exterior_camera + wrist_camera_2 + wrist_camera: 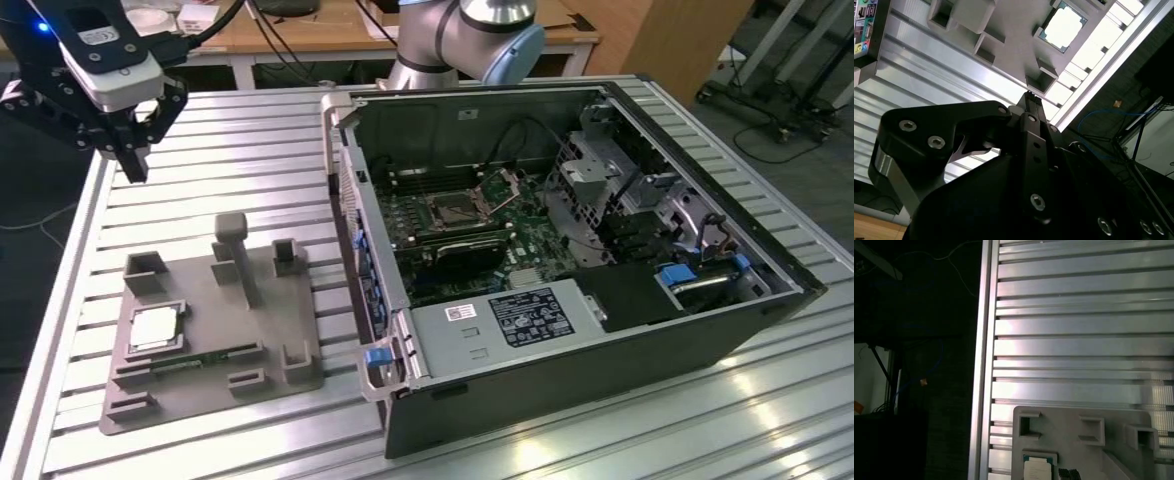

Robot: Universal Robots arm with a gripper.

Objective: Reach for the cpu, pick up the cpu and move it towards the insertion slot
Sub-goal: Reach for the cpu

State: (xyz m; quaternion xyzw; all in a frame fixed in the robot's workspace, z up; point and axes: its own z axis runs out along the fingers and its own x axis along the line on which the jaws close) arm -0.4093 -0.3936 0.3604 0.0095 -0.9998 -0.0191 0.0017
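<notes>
The cpu [154, 328], a small square chip with a silvery top, lies flat in a recess of the grey tray [187, 280] at the exterior view's left. Both wrist views show the cpu [1064, 26] [1038, 467] in the tray [1079, 415]. My gripper [134, 172] hangs well above the table, beyond the tray's far end. Its fingers meet at a point, shut, with nothing between them. The insertion slot [454, 210] is a square socket with its metal plate hinged up, on the green motherboard inside the open computer case.
The open computer case [574, 250] stands on the slatted aluminium table [240, 140], on the exterior view's right. A thin green memory stick [200, 358] lies in the tray beside upright grey posts [234, 255]. The table's edge [985, 365] runs close to the tray.
</notes>
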